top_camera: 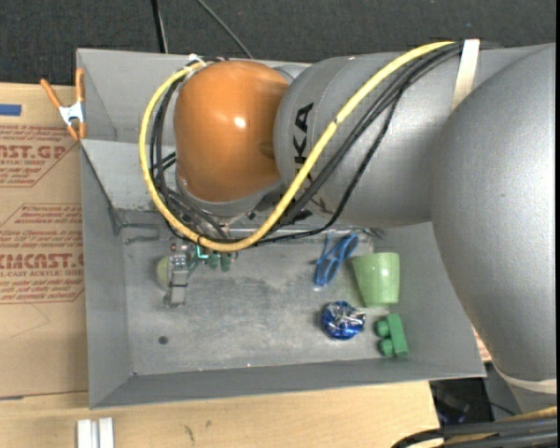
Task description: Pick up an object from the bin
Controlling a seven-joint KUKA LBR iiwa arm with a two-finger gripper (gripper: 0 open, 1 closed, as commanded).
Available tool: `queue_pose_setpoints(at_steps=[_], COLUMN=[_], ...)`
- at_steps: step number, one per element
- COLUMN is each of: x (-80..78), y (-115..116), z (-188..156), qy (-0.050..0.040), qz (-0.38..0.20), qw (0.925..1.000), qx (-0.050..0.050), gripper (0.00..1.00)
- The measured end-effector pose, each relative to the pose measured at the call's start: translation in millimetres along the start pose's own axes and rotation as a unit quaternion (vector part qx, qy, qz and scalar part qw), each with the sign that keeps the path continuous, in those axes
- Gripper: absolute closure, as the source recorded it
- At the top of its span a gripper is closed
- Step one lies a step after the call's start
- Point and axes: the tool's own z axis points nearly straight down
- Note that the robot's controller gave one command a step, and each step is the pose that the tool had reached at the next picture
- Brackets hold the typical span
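My gripper [178, 281] reaches down below the orange wrist cover to the left part of the bin floor. A small pale yellow-green thing [162, 269] lies right against its left side, partly hidden by it; whether it is held I cannot tell. Far to the right lie a blue clip-like thing [331, 258], a light green cup [376, 278] on its side, a crumpled blue and silver ball [341, 321] and a dark green block [390, 335].
The thick grey arm and its cables cover the bin's back and right side. Bare floor runs between the gripper and the group of things at the right. The left wall stands close to the gripper.
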Motion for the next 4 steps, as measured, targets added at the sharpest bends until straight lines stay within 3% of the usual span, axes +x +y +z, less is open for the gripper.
queue_pose_setpoints(at_steps=[1,2,3,4], x=[-51.6,-43.7,-44.6,-48.3], y=[-32,-39,-39,-41], z=[100,138,136,9], qy=[-0.0017,-0.0025,-0.0039,-0.0089], qz=[-0.087,-0.278,-0.277,-0.276], qw=[0.9962,0.9606,0.9608,0.9613], qx=[0.001,0.000,0.000,0.000], gripper=[0.00,0.00,1.00,1.00])
